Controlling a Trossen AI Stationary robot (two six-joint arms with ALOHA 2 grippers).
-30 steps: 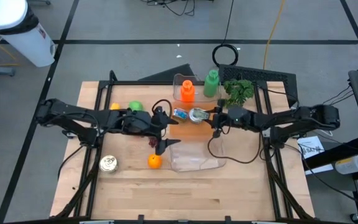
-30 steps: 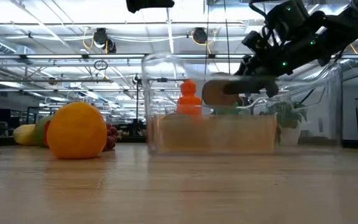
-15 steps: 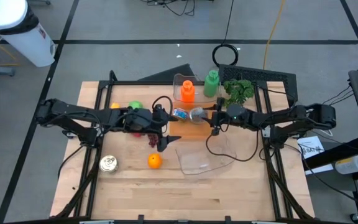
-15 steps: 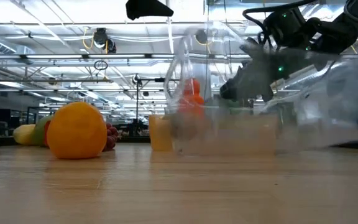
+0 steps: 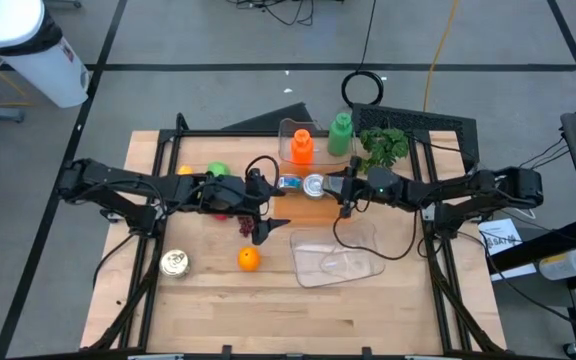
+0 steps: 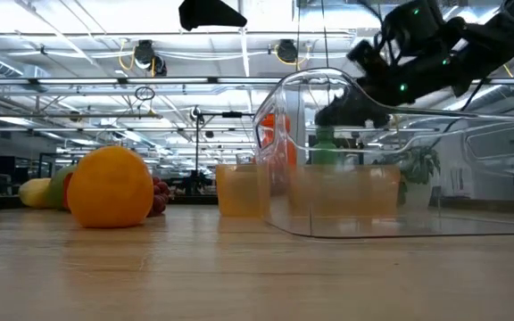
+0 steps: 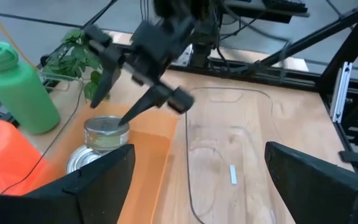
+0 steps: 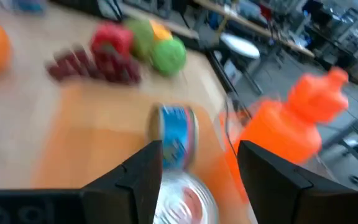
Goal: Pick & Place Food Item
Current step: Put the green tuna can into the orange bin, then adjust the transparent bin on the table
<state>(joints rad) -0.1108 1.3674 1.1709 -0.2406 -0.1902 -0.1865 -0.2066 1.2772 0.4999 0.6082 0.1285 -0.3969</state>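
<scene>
Hovering above the orange tray (image 5: 308, 205), the right claw (image 5: 348, 193) has its fingers apart with nothing between them; in the left wrist view that claw (image 7: 132, 93) points down at a silver can (image 7: 107, 132) standing in the tray, one fingertip close over the can's top, though contact cannot be confirmed; a second can, with a blue label (image 8: 178, 135), lies on its side in the same tray beside the first, seen between the right claw's own fingers (image 8: 138, 180) in the right wrist view.

The left claw (image 5: 265, 222) hangs over the wooden surface (image 5: 208, 310) just left of a clear plastic container (image 5: 334, 254), its fingers (image 7: 98, 180) spread wide and empty; the container lies on the surface in front of the tray, and in the low view its clear wall (image 6: 364, 192) curves up with the tray showing orange through it.

An orange (image 5: 248, 259) rests on the surface near the left claw, on the side toward the front edge; a gold-topped can (image 5: 174, 263) stands farther left; a cluster of fruit, green (image 5: 217, 172), yellow and red, lies under the left arm behind the claw; an orange bottle (image 5: 301, 146) and a green bottle (image 5: 340, 133) stand at the back edge behind the tray, with a leafy plant (image 5: 384, 146) to their right.
</scene>
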